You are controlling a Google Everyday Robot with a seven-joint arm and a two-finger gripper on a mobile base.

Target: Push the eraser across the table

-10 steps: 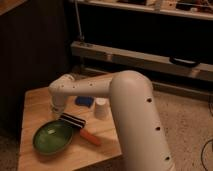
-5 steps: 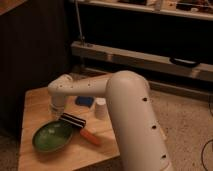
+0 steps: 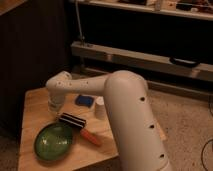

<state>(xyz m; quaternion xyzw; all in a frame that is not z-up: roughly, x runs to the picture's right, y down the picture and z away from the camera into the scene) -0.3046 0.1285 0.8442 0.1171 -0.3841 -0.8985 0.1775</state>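
The green bowl has settled nearer the front of the table in the last second. The arm's big elbow has drifted slightly toward the left of the view, and the gripper (image 3: 54, 104) has shifted the same way with it. The eraser (image 3: 72, 120) lies where it did.

The gripper hangs low over the table (image 3: 35, 107), near the eraser's far left end but apart from it. You cannot tell from here whether it is released or clenched, so don't count on either.

The eraser lies at a slant near the middle of the table. Its left end is at the rim of the green bowl (image 3: 53, 141), and it is not clear whether the two touch. The orange carrot (image 3: 91, 137) lies just beside its near right end. The blue pad (image 3: 85, 101) sits farther back, apart from it.

You look to be still on the approach, with no contact made.

- **Height:** Bring the gripper down until it almost skims the wood, so it meets the eraser's side and doesn't ride over the top.
- **Contact point:** Meet the long side near its middle, because a push near one end will likely spin it.
- **Path:** A shove straight toward the near edge would probably carry the bowl or the carrot along. Choose a line that clears both, or expect them to move.
- **Speed:** Go slowly and steadily. The eraser is light and will probably skid if struck.
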